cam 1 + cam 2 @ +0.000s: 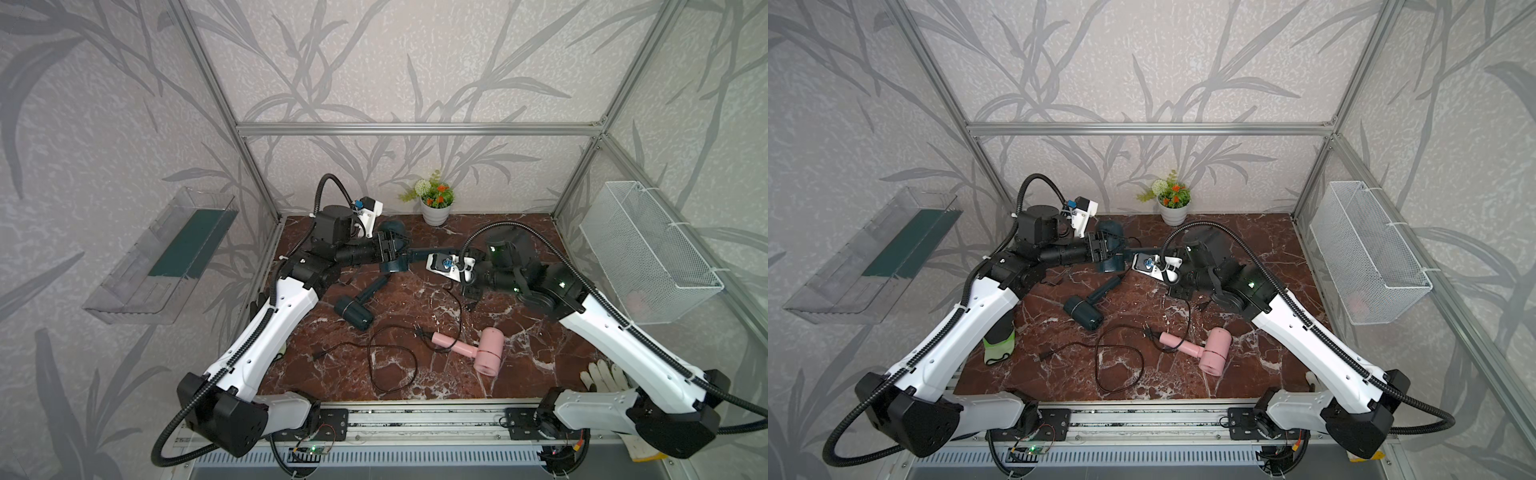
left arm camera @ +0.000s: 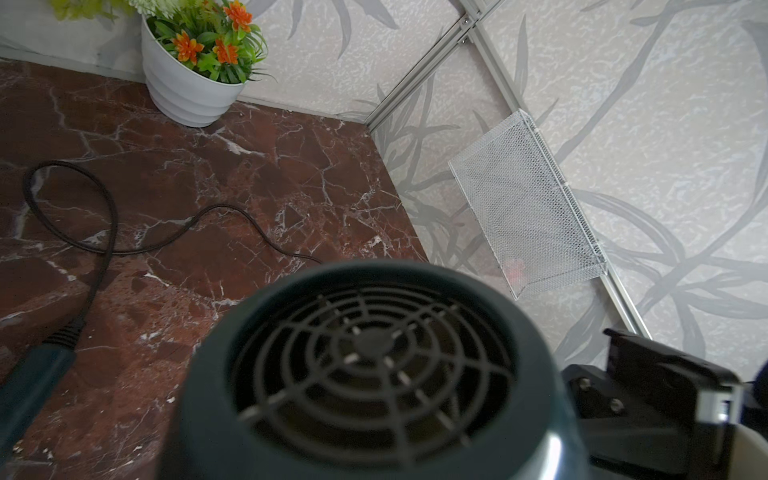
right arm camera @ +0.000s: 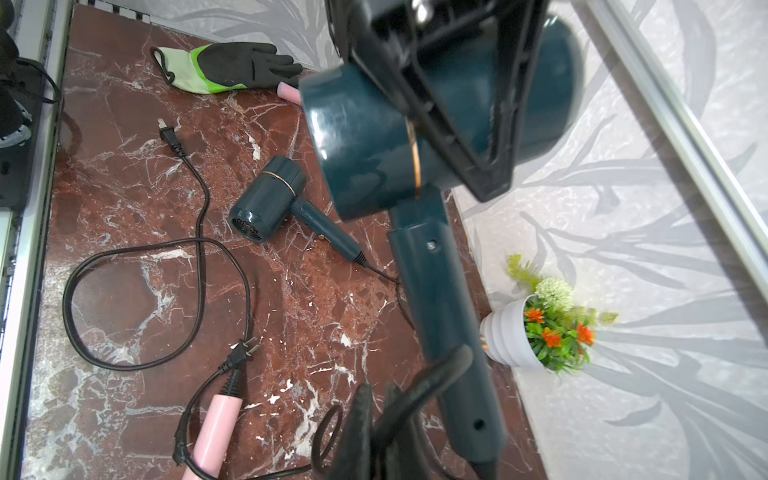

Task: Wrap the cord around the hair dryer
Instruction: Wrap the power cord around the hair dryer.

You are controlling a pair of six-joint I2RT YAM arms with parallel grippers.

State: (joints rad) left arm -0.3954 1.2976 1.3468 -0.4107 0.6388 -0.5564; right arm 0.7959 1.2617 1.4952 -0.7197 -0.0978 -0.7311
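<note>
Overhead view of a robot cell with a dark red marble-pattern tabletop [image 1: 519, 232]. Just above the centre of both top views, my left gripper [image 1: 395, 249] has hold of a dark teal hair dryer [image 3: 365, 137]: the jaws stand partly open, spread across its barrel, with the handle pointing toward the right of the frame. A thin gold band rings the barrel. Right of centre, my right gripper [image 1: 467, 292] is pinched fully shut on the black cord [image 2: 112, 224], which leaves the handle end and loops over the marble. In the right wrist view my fingertips [image 3: 361, 411] are a dark blur, so the exact pinch is hard to make out, and the handle tip is cut off by the frame. My left jaws hide the middle of the barrel from above. Lower centre lie a second teal hair dryer [image 1: 353, 313] and a pink hair dryer [image 1: 486, 351]. A white glove [image 1: 602, 374] at lower right is half hidden by my right arm. Something pinkish in the wire mesh basket [image 1: 648, 253] at right is unclear
</note>
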